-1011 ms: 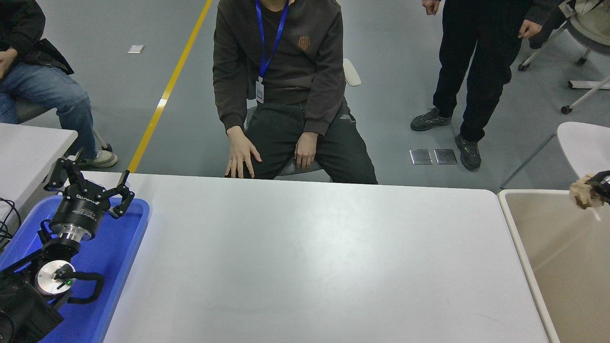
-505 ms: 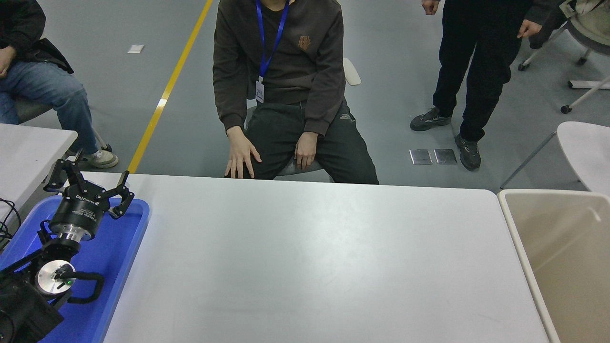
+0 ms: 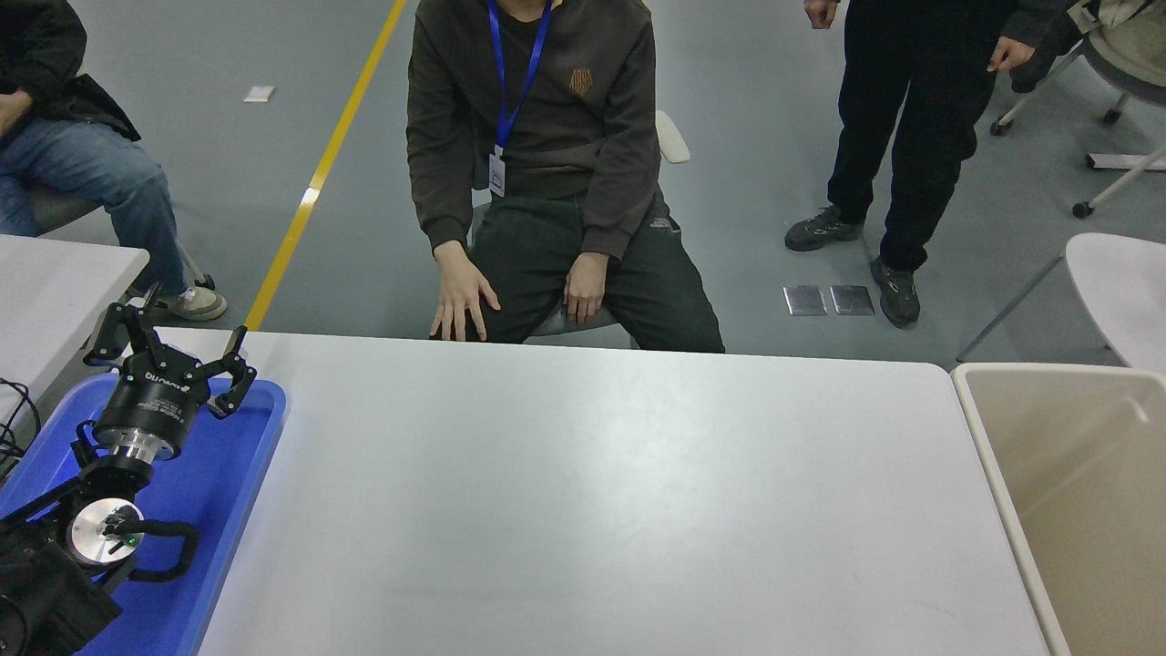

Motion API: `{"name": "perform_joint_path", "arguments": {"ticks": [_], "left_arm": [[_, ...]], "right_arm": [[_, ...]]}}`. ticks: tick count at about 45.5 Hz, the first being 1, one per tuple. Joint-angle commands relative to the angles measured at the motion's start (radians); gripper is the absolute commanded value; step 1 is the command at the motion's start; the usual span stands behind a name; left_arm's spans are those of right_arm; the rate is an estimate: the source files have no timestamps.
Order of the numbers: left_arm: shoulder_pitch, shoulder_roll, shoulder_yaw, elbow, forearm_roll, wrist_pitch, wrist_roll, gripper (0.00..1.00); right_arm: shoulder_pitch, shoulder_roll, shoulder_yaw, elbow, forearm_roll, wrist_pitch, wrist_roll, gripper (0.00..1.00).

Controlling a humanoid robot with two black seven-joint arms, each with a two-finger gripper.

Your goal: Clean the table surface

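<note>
- Table surface: spans the middle of the room; its near edge is cut off.
- Left gripper: parked over the blue tray at the table's left end, jaws spread wide, holding nothing.
- Beige bin: at the table's right end, partly cut off.
- Seated person: behind the table's far edge.

Grey floor with a yellow line running across it. Two metal floor plates lie near a white chair.

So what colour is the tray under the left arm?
Blue; the tray shows best in the head view.
</note>
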Motion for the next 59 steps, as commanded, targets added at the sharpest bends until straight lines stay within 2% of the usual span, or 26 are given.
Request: {"name": "perform_joint_path", "arguments": {"ticks": [1,21,52,53,54,56,57,59], "left_arm": [[0.000,0.000,0.000,0.000,0.000,0.000,-0.001,1.00],[0.000,0.000,0.000,0.000,0.000,0.000,-0.001,1.00],[0.000,0.000,0.000,0.001,0.000,0.001,-0.001,1.00],[0.000,0.000,0.000,0.000,0.000,0.000,-0.001,1.00],[0.000,0.000,0.000,0.000,0.000,0.000,-0.001,1.00],[0.000,0.000,0.001,0.000,0.000,0.001,-0.001,1.00],[0.000,0.000,0.000,0.000,0.000,0.001,-0.001,1.00],[0.000,0.000,0.001,0.001,0.000,0.001,-0.001,1.00]], "right_arm": [[-0.013,0.122,0.004,-0.197,0.010,0.050,-0.001,0.00],[0.000,0.260,-0.017,-0.366,0.009,0.064,-0.009,0.00],[0.049,0.350,-0.035,-0.436,0.009,0.062,-0.021,0.00],[0.049,0.350,-0.035,-0.436,0.009,0.060,-0.023,0.11],[0.049,0.350,-0.035,-0.436,0.009,0.059,-0.024,0.32],[0.049,0.349,-0.035,-0.439,0.009,0.048,-0.026,0.82],[0.050,0.349,-0.035,-0.441,0.009,0.048,-0.026,0.93],[0.055,0.350,-0.035,-0.446,0.009,0.050,-0.026,0.94]]}}
